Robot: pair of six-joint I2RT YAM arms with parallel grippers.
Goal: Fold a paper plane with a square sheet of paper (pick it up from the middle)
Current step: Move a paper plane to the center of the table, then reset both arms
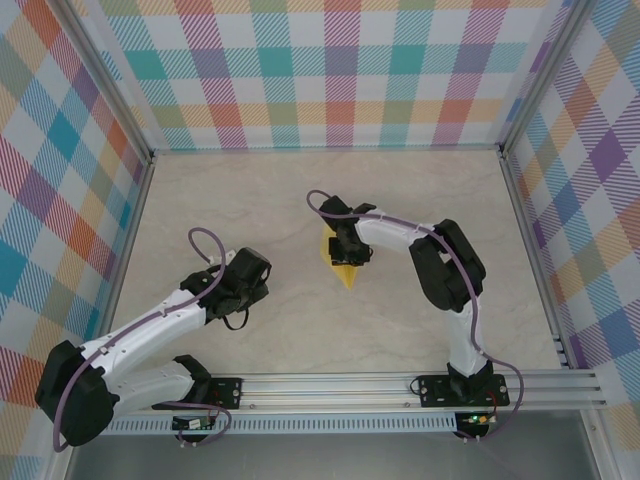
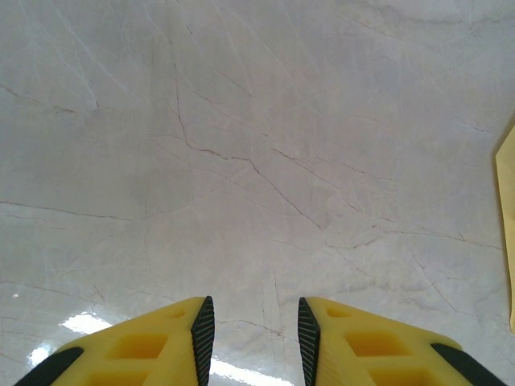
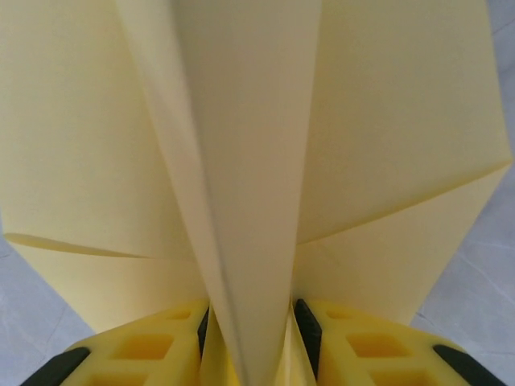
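Straddling the raised centre fold of the paper plane (image 3: 362, 121), the right jaws (image 3: 251, 322) stand parted, one black ribbed pad (image 3: 304, 318) on each side of the ridge; the fold fills the gap between them, and whether the pads press on it or merely flank it I cannot tell; yellow flaps of the same paper spread out to either side ahead of these jaws, each crossed by a slanting crease; a sliver of pale bench (image 3: 483, 281) shows past the flap on the right. From above, the right jaws (image 1: 348, 250) sit over the wide end of the paper plane (image 1: 345, 275), whose pointed tip sticks out from under them toward the arm bases; the paper lies flat on the marbled bench (image 1: 250, 200).

The left jaws (image 2: 251, 322) are open, with only bare bench (image 2: 241, 161) between the ribbed pads (image 2: 203, 326) and nothing held; a narrow yellow edge of the paper plane (image 2: 507, 225) lies ahead of them and far off to their right, well apart from both fingers. In the overhead view the left jaws (image 1: 245, 278) hang over the bench to the left of the paper, with open bench between them and the right jaws.
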